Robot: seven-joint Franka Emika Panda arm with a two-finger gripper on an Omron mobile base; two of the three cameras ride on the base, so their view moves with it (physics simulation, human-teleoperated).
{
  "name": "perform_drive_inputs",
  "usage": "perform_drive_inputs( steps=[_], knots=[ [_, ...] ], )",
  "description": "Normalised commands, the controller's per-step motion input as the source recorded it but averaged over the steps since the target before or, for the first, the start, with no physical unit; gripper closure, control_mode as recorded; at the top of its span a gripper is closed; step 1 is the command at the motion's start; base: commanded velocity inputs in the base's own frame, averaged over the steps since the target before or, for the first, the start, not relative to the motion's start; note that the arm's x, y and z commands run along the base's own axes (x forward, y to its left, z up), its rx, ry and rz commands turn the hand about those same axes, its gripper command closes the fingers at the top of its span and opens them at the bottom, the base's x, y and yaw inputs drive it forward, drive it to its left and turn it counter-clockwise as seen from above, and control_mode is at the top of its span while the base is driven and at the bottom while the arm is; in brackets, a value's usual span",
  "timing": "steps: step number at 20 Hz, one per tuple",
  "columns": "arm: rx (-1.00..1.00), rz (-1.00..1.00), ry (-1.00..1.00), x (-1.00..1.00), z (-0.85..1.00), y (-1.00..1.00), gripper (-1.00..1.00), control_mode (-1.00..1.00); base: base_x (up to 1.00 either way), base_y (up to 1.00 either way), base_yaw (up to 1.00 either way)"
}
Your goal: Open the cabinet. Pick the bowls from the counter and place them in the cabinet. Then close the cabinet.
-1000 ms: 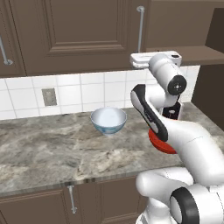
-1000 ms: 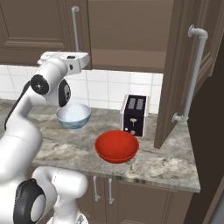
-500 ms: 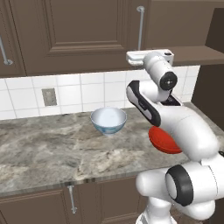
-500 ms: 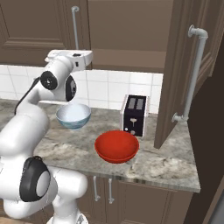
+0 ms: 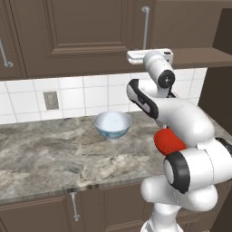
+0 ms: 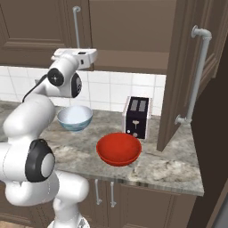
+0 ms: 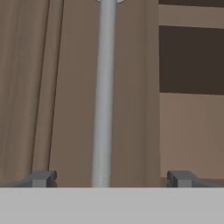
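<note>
From my left base camera the arm covers most of the red bowl, leaving me just a red patch, and I cannot make out the tool's fingers behind the wrist up by the cabinet. On my hand camera the silver handle runs off both the top and the bottom, and I see just the tips of the tool at the lower edge. From the right base camera the open door is cut at the top, and the tabletop runs out at the left.

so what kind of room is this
A kitchen, rendered rather than real. Dark brown wall cabinet with long bar handles hangs over a marbled stone counter, white tile behind it, and a toaster stands beside two bowls.
</note>
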Motion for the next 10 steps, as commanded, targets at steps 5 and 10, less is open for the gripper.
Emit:
perform_drive_inputs(
  steps=[5,10],
  knots=[
    [0.0,-0.01,0.0,0.33,0.0,0.03,-1.0,-1.0,0.0,0.0,0.0],
    [0.0,-0.02,0.0,0.4,-0.04,0.09,1.0,-1.0,0.0,0.0,0.0]
  ],
)
